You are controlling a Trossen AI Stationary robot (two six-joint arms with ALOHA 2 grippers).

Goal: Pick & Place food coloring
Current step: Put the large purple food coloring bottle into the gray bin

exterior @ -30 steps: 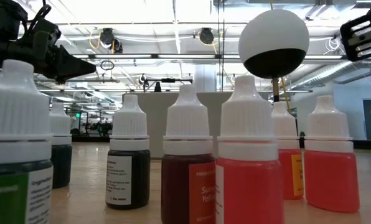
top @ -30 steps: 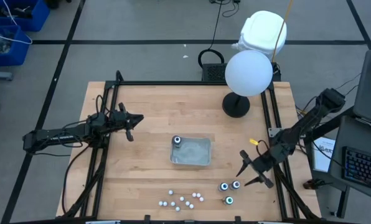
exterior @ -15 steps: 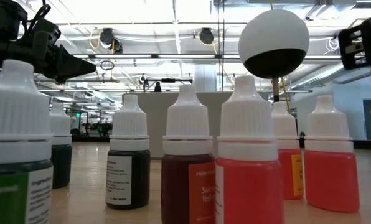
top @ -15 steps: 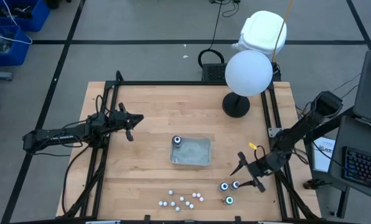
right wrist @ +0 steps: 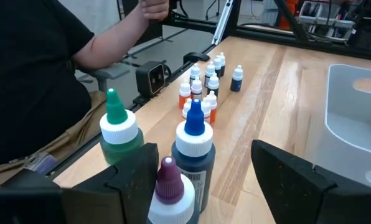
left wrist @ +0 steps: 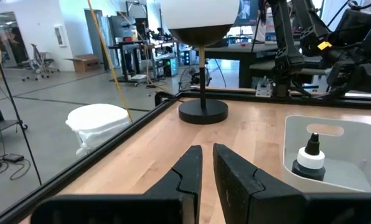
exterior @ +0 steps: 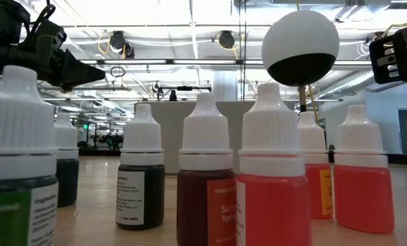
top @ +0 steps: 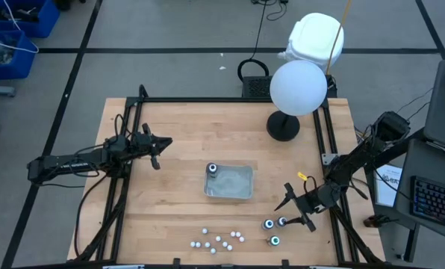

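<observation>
Right end effector (top: 293, 212) wide beside food coloring (top: 275, 226)

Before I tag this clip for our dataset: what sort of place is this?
Probably a robotics lab or open workshop: two arms on a framed wooden table, ceiling strip lights and ducting in the low view, desks and office chairs on a bare floor beyond.

One bottle (top: 213, 169) in tray (top: 237, 185), three bottles (top: 275, 227) beside.

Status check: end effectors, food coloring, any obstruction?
Right end effector open, at three bottles. Left end effector shut, empty, parked. One bottle in tray. Nothing blocking.
</observation>
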